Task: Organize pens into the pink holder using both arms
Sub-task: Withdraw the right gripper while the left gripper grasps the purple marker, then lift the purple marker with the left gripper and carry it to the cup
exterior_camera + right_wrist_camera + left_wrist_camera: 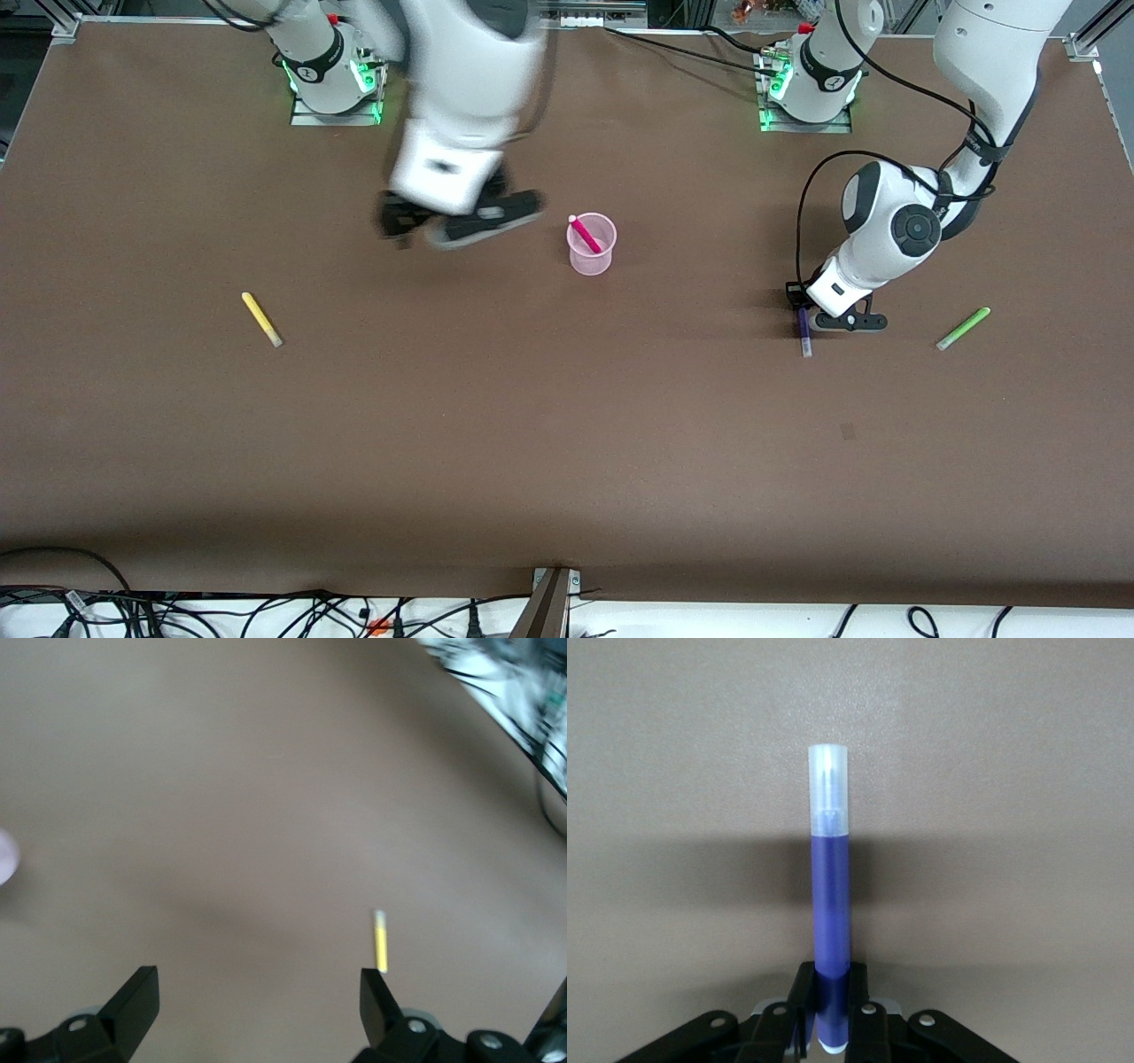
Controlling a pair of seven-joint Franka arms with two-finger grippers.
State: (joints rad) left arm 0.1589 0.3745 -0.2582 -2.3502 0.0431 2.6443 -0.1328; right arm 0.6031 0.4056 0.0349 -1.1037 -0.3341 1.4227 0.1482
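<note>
The pink holder (pixel 592 252) stands mid-table with the magenta pen (pixel 584 234) leaning inside it. My left gripper (pixel 803 309) is down at the table toward the left arm's end, shut on the dark purple pen (pixel 805 337). In the left wrist view the fingers (pixel 801 992) press both sides of that pen (pixel 831 895), whose clear cap points away. My right gripper (pixel 452 226) is open and empty in the air over the table beside the holder; its wrist view (pixel 257 992) shows the yellow pen (pixel 381 943). The yellow pen (pixel 261 319) lies toward the right arm's end.
The light green pen (pixel 963 329) lies on the brown table beside the left gripper, closer to the left arm's end. Cables and a bracket (pixel 549 602) run along the table edge nearest the front camera. The arm bases (pixel 335 84) stand along the opposite edge.
</note>
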